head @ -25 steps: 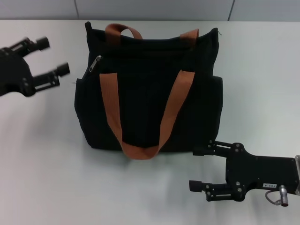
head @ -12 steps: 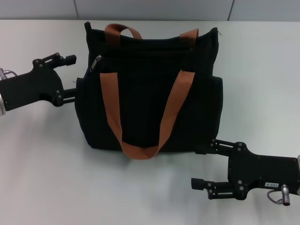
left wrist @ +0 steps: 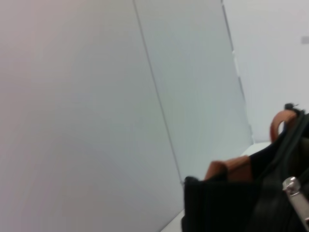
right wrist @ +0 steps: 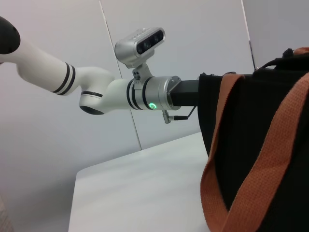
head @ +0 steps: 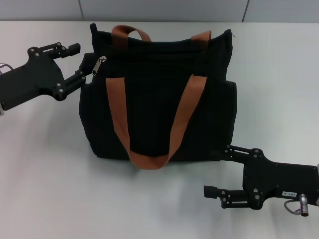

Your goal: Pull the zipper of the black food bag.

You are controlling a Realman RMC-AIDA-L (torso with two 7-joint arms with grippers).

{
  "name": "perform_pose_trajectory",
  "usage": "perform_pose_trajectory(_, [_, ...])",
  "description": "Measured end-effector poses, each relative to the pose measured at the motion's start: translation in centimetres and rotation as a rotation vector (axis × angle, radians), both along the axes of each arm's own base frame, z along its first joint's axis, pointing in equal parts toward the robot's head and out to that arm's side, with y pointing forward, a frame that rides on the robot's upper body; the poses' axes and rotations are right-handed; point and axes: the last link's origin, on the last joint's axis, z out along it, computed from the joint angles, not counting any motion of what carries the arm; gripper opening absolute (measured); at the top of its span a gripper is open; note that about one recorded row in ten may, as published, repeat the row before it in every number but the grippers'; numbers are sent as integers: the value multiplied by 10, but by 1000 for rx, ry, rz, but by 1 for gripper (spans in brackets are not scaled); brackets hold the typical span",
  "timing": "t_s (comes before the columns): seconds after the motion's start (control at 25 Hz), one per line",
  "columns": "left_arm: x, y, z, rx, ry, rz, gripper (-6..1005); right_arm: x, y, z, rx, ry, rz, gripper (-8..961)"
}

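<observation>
**Left claw at the bag's corner, pull tab not yet held**

Upper left of the head frame: left claw (head: 78,62), fingers spread apart. One finger lies left of the bag, below its upper left corner, the other sits just beside or touching the left side seam. It grips nothing.

Just right of it: the zipper (head: 100,65), a small silver tab lying slanted on its track on the front face near that corner. It is outside the gap between the fingers. In the left wrist view the tab's metal end (left wrist: 295,193) shows at the lower right edge, close to the camera.

Centre: the black bag (head: 154,124) lies on the white table (head: 45,174), its brown handles (head: 152,162) draped down the front, looping toward the near edge.

Lower right: right claw (head: 224,172), fingers apart, upper finger at or touching the bag's lower right corner, lower finger well clear on the table. Holds nothing.

Risks, as I judge them:
- Tab is tiny and lies flat on the fabric; closing from here would likely pinch cloth or the corner seam instead.
- The bag is soft and unpinned. A sideways pull may drag or crumple it rather than run the slider, unless the right claw braces it.
- The left handle strap lies near the track; a finger could snag it.
</observation>
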Motion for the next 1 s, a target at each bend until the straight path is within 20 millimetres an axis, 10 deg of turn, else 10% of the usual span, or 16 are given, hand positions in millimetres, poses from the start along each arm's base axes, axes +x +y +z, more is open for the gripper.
perform_pose_trajectory(0.4, [2,-12,3,-27,-34,-48,242,-7,1,4,0,50,13,830])
perform_pose_trajectory(0.72, [4,-22,3,-9,-70,-75,55,-40,1,32,-73,340,-2,830])
perform_pose_trajectory(1.0, [9,-23,2,42,-113,-92,24,-67,44,61,-210,476,-206,830])
